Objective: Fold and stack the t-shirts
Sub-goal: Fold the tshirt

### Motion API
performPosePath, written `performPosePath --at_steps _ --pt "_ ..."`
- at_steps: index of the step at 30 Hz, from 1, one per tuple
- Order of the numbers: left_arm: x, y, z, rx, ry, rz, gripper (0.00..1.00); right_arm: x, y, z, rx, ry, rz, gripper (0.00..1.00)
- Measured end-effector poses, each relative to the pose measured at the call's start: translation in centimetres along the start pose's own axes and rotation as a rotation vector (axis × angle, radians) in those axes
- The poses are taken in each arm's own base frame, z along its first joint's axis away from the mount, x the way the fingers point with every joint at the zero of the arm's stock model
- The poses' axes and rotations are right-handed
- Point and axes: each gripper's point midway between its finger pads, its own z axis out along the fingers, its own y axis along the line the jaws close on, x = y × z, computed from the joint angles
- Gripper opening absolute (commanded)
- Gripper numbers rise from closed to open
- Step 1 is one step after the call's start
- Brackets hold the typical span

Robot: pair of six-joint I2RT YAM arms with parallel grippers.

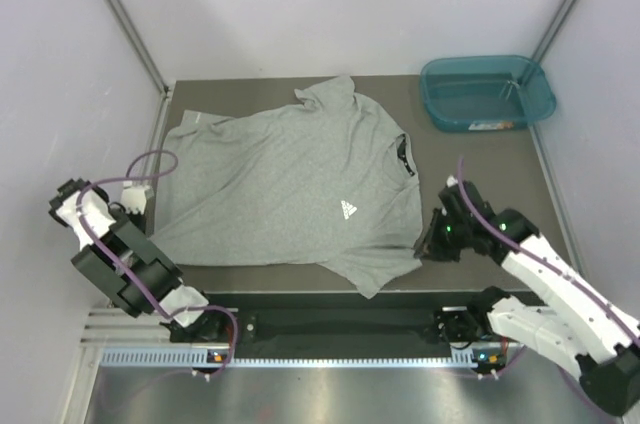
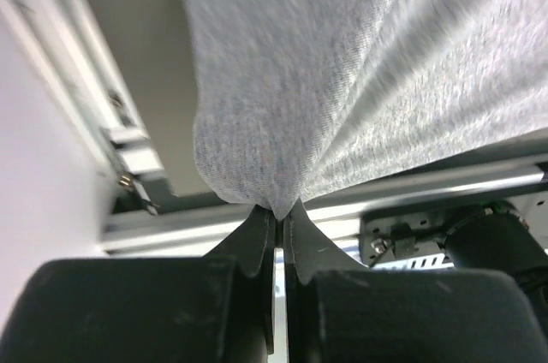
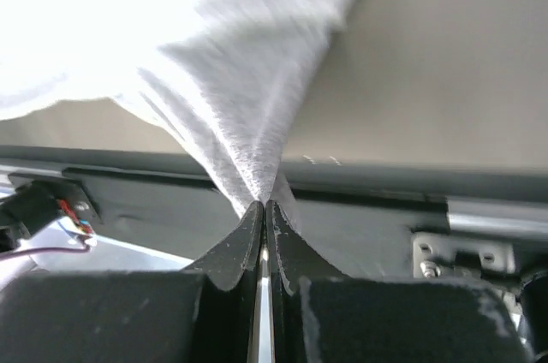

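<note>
- Heather-grey short-sleeved cotton t-shirt (image 1: 280,184) lies spread front-up across the dark grey table (image 1: 480,174), collar toward the right, hem toward the left, its small white three-stripe logo (image 1: 346,209) and black neck label (image 1: 405,156) showing.
- Empty teal plastic tub (image 1: 470,124) sits in the far right corner, well apart from the collar, with bare tabletop between them.
- One sleeve points to the far edge; the other reaches the near edge, above the arms' mounting rail.
- Left gripper (image 2: 278,213) pinches a gathered point of fabric at the shirt's left side, jaws pressed together on the cloth; a looping purple cable (image 1: 150,159) hangs just beside it.
- Right gripper (image 3: 264,209) is likewise clamped on a peak of fabric at the near right shoulder.
- Plain white walls (image 1: 330,4) and slanting aluminium frame posts (image 1: 125,19) close in the cell.
</note>
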Motion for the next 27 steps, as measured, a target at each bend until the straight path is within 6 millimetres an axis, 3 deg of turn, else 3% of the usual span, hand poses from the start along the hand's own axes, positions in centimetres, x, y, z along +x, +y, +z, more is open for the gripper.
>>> performPosePath --at_steps 4,12,21,27 --pt "-2.2 1.1 -0.5 0.026 -0.028 -0.010 0.00 -5.7 4.5 -0.5 -0.019 -0.063 -0.070 0.00" --pt "-7.8 2.1 0.4 0.073 -0.055 -0.038 0.00 -18.0 10.7 3.5 -0.019 -0.178 -0.205 0.00" --pt "-15.7 1.1 1.1 0.086 -0.134 -0.055 0.00 -27.5 12.8 7.0 -0.017 -0.285 -0.237 0.00" --pt "-18.1 1.4 2.2 0.072 -0.152 -0.099 0.00 -30.8 13.8 9.2 -0.021 -0.315 -0.277 0.00"
